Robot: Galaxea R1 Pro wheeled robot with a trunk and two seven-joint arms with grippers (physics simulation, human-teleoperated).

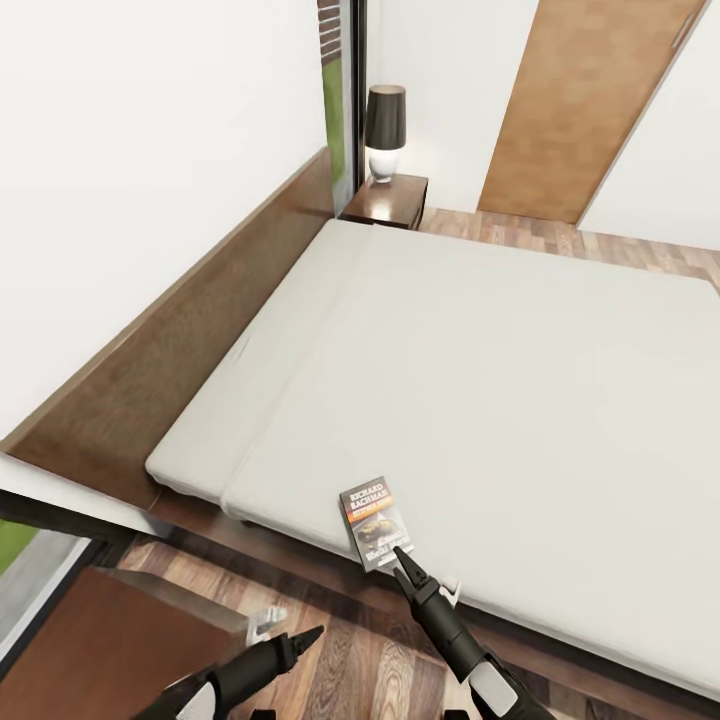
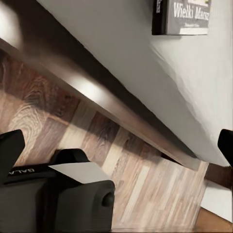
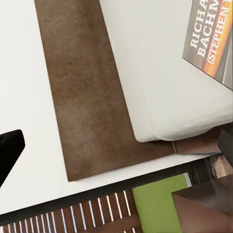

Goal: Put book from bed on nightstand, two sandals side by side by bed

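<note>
We see the book (image 1: 376, 523) lying flat near the bed's (image 1: 520, 380) near edge. Our right pincer (image 1: 402, 559) reaches toward its near corner, tips not touching it; its spread we cannot tell. Our left pincer (image 1: 308, 636) hangs over the floor (image 1: 350, 660), opening unclear.

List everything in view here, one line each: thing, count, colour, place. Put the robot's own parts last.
book: one, dark grey cover with white lettering and an orange band, flat on the mattress near the bed's near edge.
bed: one, off-white mattress on a dark brown frame, headboard along the left wall.
nightstands: two, dark reddish-brown, one at the far corner of the bed, one at the near left.
lamp: one, dark shade on a pale lit base, on the far nightstand.
door: one, light brown wood, in the far wall.
floor: wood planks, around the bed.
right gripper: one, black, tips close to the book's near edge.
left gripper: one, black, over the floor beside the bed.
</note>
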